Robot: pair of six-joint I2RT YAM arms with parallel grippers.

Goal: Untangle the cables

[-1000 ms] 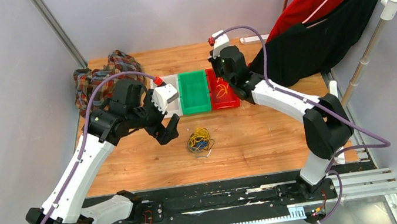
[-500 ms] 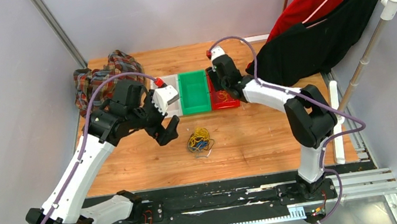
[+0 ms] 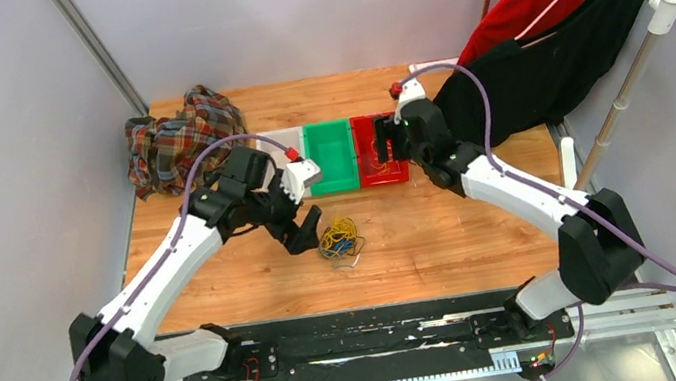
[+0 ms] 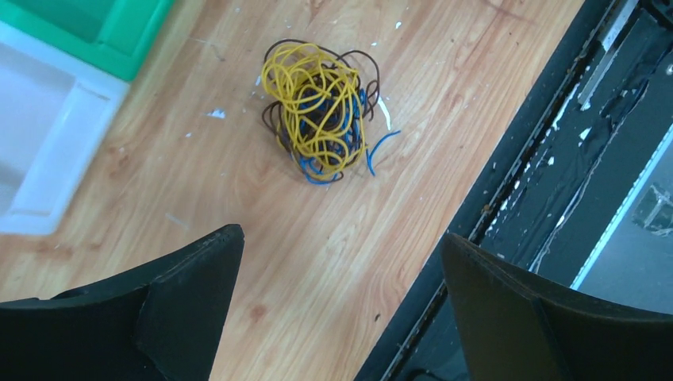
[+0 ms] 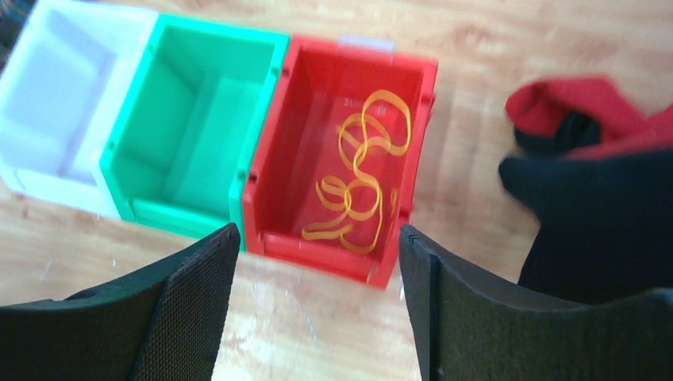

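The left fingers (image 4: 182,286) stood wide apart and held nothing, hanging above the desk (image 4: 262,262) just short of the tangled cables (image 4: 321,119), whose dark strands were hard to trace under the yellow and blue. The right fingers (image 5: 198,294) were spread too and empty, above the red bin (image 5: 361,49), where 1 yellow cable (image 5: 361,171) lay loose. The green bin (image 5: 214,32) and the white bin (image 5: 48,48) sat beside it, the white one partly cut off.

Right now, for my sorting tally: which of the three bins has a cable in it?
The red bin: a yellow cable lies inside; the green bin and white bin look empty.
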